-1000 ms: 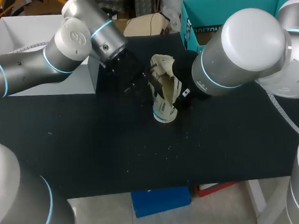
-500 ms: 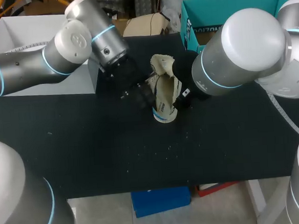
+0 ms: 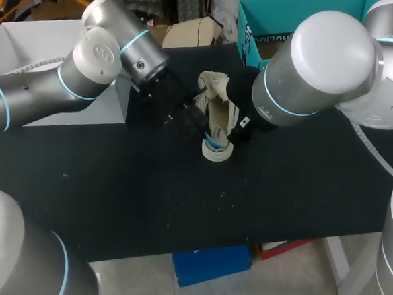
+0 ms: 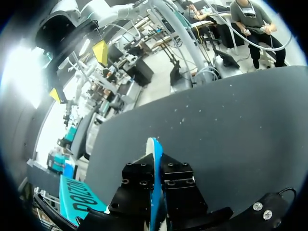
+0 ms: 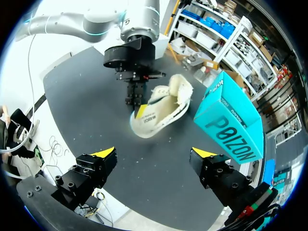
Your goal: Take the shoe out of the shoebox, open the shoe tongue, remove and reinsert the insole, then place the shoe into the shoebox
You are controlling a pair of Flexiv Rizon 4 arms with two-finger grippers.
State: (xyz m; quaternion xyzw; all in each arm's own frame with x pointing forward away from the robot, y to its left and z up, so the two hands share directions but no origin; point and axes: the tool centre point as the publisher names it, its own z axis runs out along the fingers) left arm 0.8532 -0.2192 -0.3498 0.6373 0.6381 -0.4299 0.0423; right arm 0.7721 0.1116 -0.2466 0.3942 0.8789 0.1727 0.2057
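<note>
Head view first: the shoe (image 3: 216,122) is already out of the teal shoebox (image 3: 295,9) and sits on the black tabletop (image 3: 119,193). The box is left well behind it. The left hand (image 3: 192,118) is pressed in at the shoe's side. Against half a second back, that hand has been nudged closer into the shoe. A blue streak is now exposed low on the shoe. The right arm (image 3: 312,72) has not been moved.

Left wrist view: the left hand is seen clenched on a thin white strip with a blue edge, judged to be the insole (image 4: 153,147) (the shoe's own rim cannot be ruled out). The removal step is therefore judged to be under way. Reinsertion and the return to the box are left to be done.

Right wrist view: the right hand (image 5: 154,154) is held released, its fingers spread wide. It is kept well apart from the shoe, and nothing is gripped.
</note>
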